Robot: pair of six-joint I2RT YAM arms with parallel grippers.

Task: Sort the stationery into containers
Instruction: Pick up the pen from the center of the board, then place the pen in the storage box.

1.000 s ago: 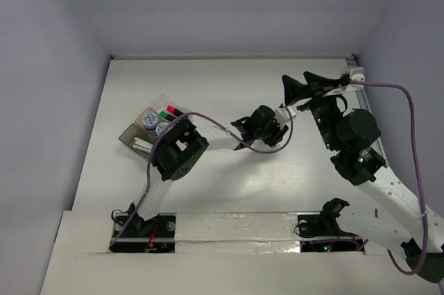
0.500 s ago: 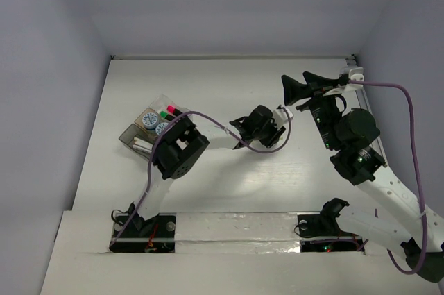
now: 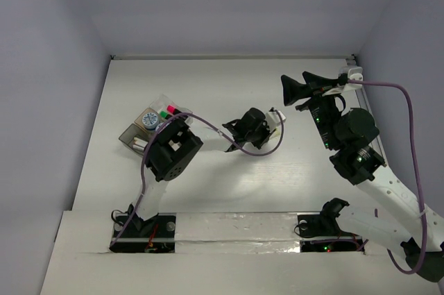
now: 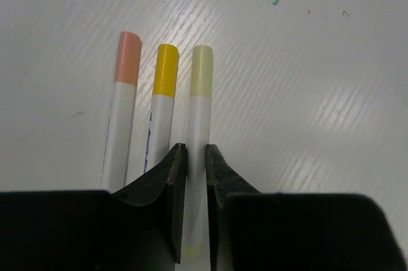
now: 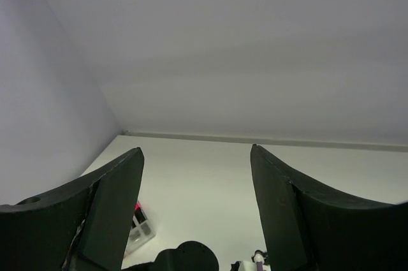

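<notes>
Robotics lab test cell. Signs: white table boxed in on 3 sides by plain pale grey walls. 2 robot arms, left arm and right arm, are bolted at the near edge, bases sunk in a taped strip. Purple cable loops loose along the right arm, w/ green LEDs on its joints. Props are small stationery: tray cluster and a white pen w/ 2 more beside it.

High and behind, looking down over the whole surface. Left wrist: close, facing down past its fingers. Right wrist: raised, facing the far wall, sharing the containers with the top view.
</notes>
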